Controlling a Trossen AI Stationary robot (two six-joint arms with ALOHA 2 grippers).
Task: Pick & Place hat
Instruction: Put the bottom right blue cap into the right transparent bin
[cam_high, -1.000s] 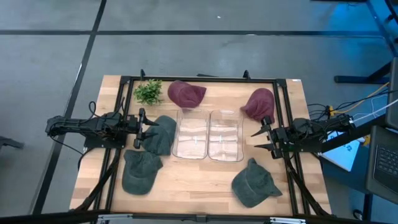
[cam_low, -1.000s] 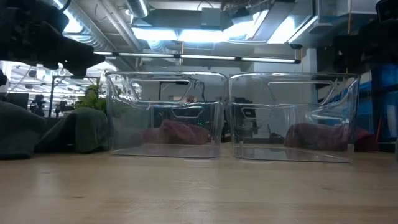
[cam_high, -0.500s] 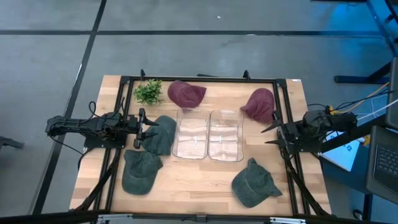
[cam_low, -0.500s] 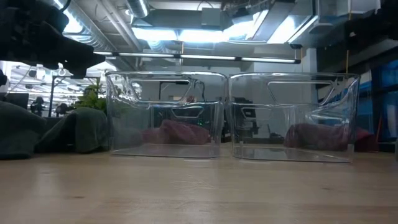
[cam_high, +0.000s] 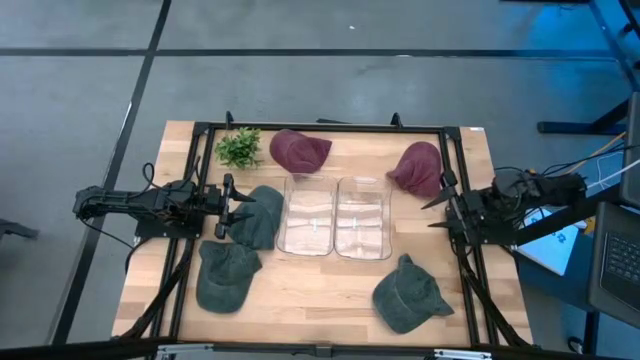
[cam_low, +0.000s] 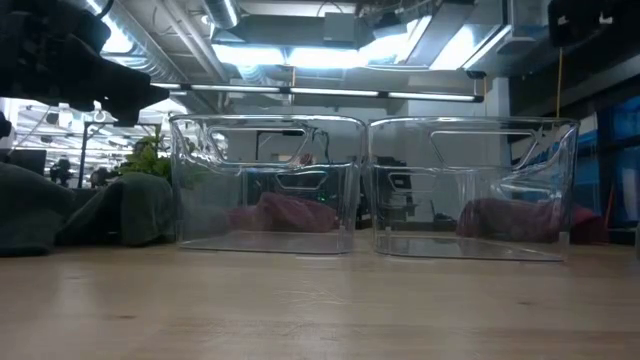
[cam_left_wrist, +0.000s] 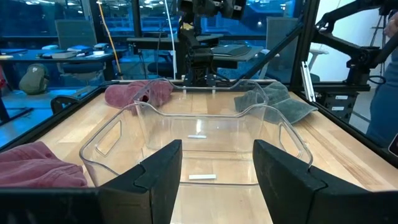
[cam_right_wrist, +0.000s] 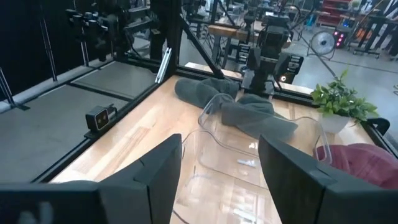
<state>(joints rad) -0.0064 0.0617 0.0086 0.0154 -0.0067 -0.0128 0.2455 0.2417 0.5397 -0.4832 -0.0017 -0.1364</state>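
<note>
the wooden table (cam_high: 310, 290) fills the middle of the room, with a black frame (cam_high: 320, 128) running round its edges. from above, the two dark arms reach in from either side. the left arm (cam_high: 140, 205) lies along the left edge, its left gripper (cam_high: 232, 207) spread open just at the rim of a grey-green hat. the right arm (cam_high: 540, 195) comes in from the right edge, and its right gripper (cam_high: 442, 204) hangs with its fingers apart, holding nothing, just below the maroon hat on that side.

two clear bins stand side by side in the centre, touching: the left bin (cam_high: 307, 216) and the right bin (cam_high: 363, 216). from table height both look to have nothing in them, with maroon shapes showing through their walls from behind.

five hats lie around the bins. a grey-green hat (cam_high: 260, 215) sits just beside the left bin, right in front of the left gripper. a second grey-green hat (cam_high: 225, 277) lies nearer the front left corner. a third grey-green hat (cam_high: 408, 294) lies near the front right, below the right bin. a maroon hat (cam_high: 298, 150) rests behind the left bin, and another maroon hat (cam_high: 417, 167) rests to the right of the right bin, near the right gripper.

a small green plant (cam_high: 238, 147) stands at the back left, just beside the first maroon hat.
</note>
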